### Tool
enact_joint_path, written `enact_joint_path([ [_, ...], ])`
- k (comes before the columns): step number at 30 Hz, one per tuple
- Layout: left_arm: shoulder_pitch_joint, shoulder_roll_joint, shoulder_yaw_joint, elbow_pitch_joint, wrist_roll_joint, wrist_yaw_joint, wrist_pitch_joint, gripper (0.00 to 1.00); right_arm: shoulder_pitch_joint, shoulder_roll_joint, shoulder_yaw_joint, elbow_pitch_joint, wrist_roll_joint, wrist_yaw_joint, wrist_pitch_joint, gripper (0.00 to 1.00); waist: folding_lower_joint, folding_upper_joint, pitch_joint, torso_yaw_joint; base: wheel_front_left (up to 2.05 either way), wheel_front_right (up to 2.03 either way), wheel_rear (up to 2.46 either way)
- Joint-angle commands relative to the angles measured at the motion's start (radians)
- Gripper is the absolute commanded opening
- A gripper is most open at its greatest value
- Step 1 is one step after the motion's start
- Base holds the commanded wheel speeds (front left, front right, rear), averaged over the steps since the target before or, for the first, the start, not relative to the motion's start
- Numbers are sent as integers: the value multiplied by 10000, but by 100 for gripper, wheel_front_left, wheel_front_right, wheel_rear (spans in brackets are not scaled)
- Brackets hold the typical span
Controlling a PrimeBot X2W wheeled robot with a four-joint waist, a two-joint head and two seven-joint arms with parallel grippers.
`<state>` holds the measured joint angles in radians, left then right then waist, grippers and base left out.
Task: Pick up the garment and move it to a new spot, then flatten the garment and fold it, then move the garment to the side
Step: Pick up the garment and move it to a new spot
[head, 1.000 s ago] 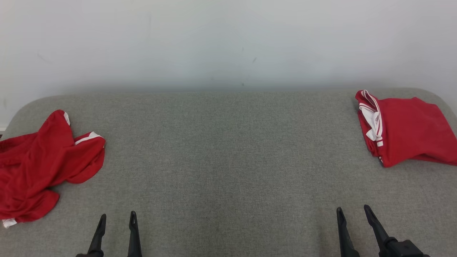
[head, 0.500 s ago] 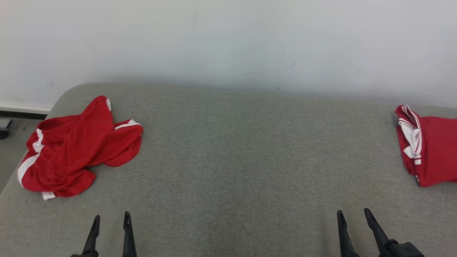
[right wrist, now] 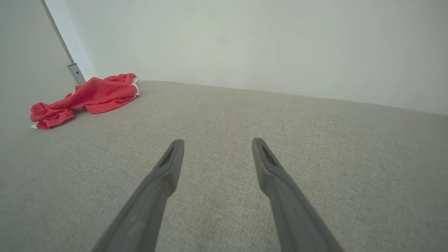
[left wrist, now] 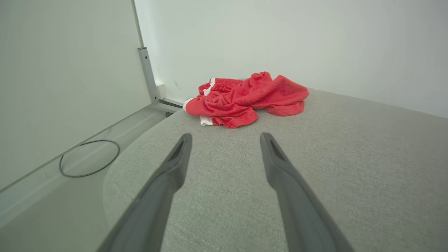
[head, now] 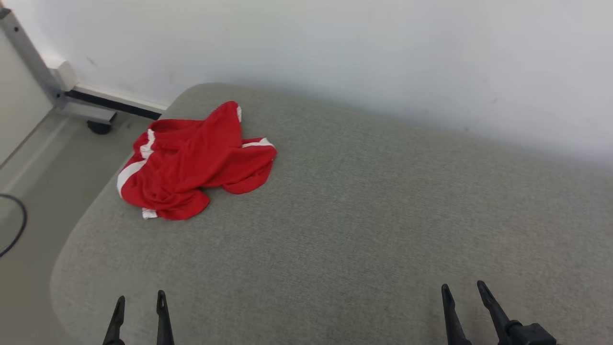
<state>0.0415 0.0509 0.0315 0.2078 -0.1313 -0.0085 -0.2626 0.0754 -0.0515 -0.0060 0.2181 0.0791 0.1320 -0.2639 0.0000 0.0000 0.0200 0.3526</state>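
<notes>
The garment [head: 191, 163], red with white trim, lies crumpled in a loose heap in the upper left of the head view. It rests on the grey fabric surface [head: 359, 215], near that surface's rounded far-left corner. 1 white stripe runs down its left edge and a short white band shows on its right lobe.

The left gripper [head: 140, 296] rises from the lower left edge of the head view. Its 2 dark fingers stand apart with bare grey fabric between them, and it holds nothing. The garment sits well apart from it, higher in the frame and slightly to the right. The right gripper [head: 463, 285] shows at the lower right, jaws likewise spread and empty, far from the garment.

In the left wrist view the left gripper [left wrist: 225, 136] has its fingers set wide, and the garment [left wrist: 245, 99] lies beyond the tips in the upper middle of the frame. In the right wrist view the right gripper [right wrist: 217, 141] is just as widely spread, and the garment [right wrist: 87, 98] lies at the upper left. Neither gripper's fingers touch the fabric surface.

A pale wall [head: 335, 48] stands behind the surface. At the left of the head view are the floor [head: 43, 182], a dark cable [head: 19, 230] curving across it, a metal post [head: 26, 48] and a dark caster [head: 99, 127].
</notes>
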Motion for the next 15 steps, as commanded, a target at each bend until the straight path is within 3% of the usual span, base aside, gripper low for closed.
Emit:
enact_joint_path([
  [1, 121, -10, 51, 26, 35, 32, -28, 100, -113, 21, 34, 45, 40, -22, -6, 100, 0, 0, 59, 866, 0, 0, 0],
  [6, 219, -9, 250, 101, -16, 91, -26, 100, -202, 21, 195, 164, 25, -22, -7, 100, 0, 0, 61, 1486, 0, 0, 0],
  [15, 441, -18, 787, -129, -173, 213, -26, 100, -561, 18, 620, 441, -62, -22, -6, 100, 0, 0, 140, 1609, 0, 0, 0],
])
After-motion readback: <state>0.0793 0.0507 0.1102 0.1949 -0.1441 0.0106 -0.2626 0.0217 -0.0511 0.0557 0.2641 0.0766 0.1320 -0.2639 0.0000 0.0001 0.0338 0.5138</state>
